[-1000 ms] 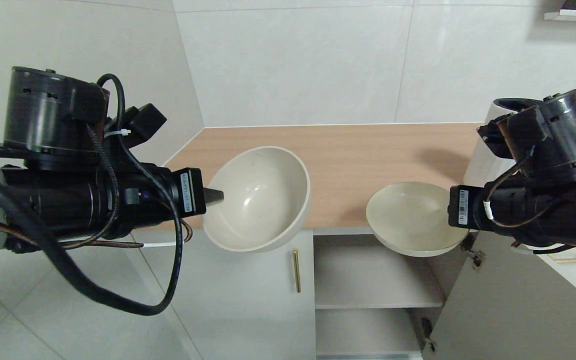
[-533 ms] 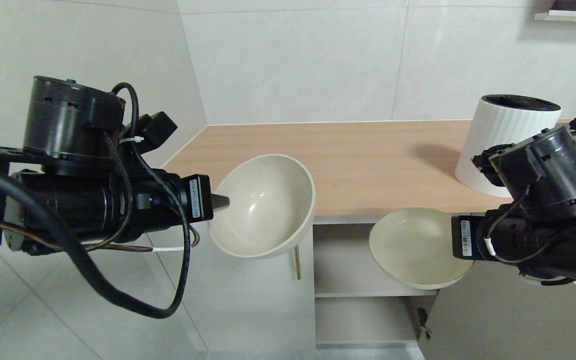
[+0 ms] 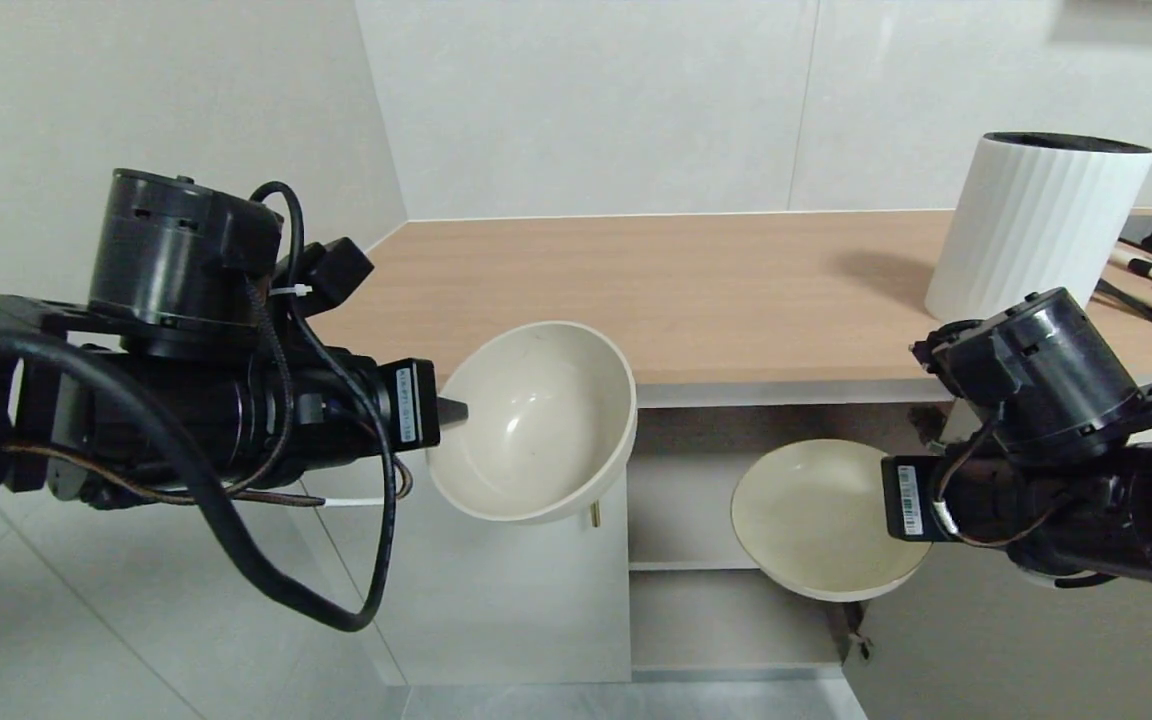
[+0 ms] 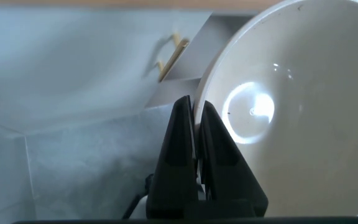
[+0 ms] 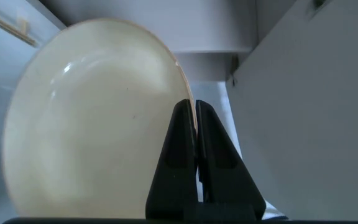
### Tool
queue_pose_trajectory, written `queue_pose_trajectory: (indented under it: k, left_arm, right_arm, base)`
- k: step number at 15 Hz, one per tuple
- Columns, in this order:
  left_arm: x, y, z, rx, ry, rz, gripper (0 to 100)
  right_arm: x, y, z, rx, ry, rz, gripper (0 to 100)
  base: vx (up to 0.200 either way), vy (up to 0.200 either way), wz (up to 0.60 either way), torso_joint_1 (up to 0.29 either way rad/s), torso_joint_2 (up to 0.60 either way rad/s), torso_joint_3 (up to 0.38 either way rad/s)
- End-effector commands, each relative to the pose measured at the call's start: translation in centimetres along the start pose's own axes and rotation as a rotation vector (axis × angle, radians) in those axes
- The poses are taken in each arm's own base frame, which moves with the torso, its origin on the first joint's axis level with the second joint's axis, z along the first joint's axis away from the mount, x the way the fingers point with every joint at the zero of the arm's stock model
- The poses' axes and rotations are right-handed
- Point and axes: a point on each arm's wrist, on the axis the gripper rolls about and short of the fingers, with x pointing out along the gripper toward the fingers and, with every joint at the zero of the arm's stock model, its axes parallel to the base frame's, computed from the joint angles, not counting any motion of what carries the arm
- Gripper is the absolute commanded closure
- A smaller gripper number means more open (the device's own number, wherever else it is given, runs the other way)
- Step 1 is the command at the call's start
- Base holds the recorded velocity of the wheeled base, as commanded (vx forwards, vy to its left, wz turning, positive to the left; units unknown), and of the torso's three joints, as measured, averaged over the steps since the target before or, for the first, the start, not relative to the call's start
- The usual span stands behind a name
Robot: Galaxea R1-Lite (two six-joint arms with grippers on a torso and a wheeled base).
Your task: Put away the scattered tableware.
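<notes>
The left gripper [image 4: 196,112] is clamped on the rim of a deep cream bowl [image 3: 536,420], held tilted in the air in front of the desk [image 3: 696,290] edge. The right gripper [image 5: 194,115] pinches the rim of a shallow cream dish [image 3: 816,515], which hangs lower, in front of the open cabinet [image 3: 686,480].

Both pieces look stiff, glossy and breakable, probably ceramic or melamine. A thin rim pinch leaves the weight hanging off to one side, so either could pivot or slip between the fingers. The rim is the only real handhold on such smooth walls.

The dish has open room ahead onto the shelf [image 3: 686,566], but the desk edge sits close above and the open door [image 5: 316,93] just beside it. The bowl hangs before the closed door with the brass handle [image 3: 594,515].
</notes>
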Motion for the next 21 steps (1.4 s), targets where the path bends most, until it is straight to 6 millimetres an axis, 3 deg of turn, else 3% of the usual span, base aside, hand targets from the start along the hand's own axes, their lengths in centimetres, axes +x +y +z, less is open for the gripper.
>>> queue_pose_trajectory:
  k: [1, 9, 15, 17, 21]
  left_arm:
    - [0.2, 0.0, 0.0, -0.002, 0.005, 0.002, 100]
    - [0.4, 0.0, 0.0, 0.000, 0.008, 0.003, 100]
    - [0.6, 0.0, -0.1, 0.000, 0.012, 0.005, 100]
    - [0.7, -0.1, -0.2, 0.004, 0.019, 0.001, 100]
    - [1.5, -0.3, -1.0, 0.058, 0.059, 0.002, 100]
  right_arm:
    - [0.8, 0.3, -0.3, -0.013, 0.020, -0.012, 100]
    - [2.0, 0.8, -0.9, -0.035, 0.057, -0.030, 100]
    - [2.6, 1.0, -1.3, -0.045, 0.078, -0.034, 100]
    - [4.7, 1.7, -1.9, -0.064, 0.136, -0.035, 100]
    - [13.0, 2.9, -1.2, 0.032, 0.083, -0.055, 100]
  base:
    - [0.000, 0.000, 0.00, -0.144, 0.45, 0.305]
    - [0.000, 0.000, 0.00, -0.081, 0.44, 0.358]
    - [0.000, 0.000, 0.00, -0.009, 0.08, 0.071]
    - [0.000, 0.000, 0.00, 0.000, 0.00, 0.000]
    - [0.000, 0.000, 0.00, 0.000, 0.00, 0.000]
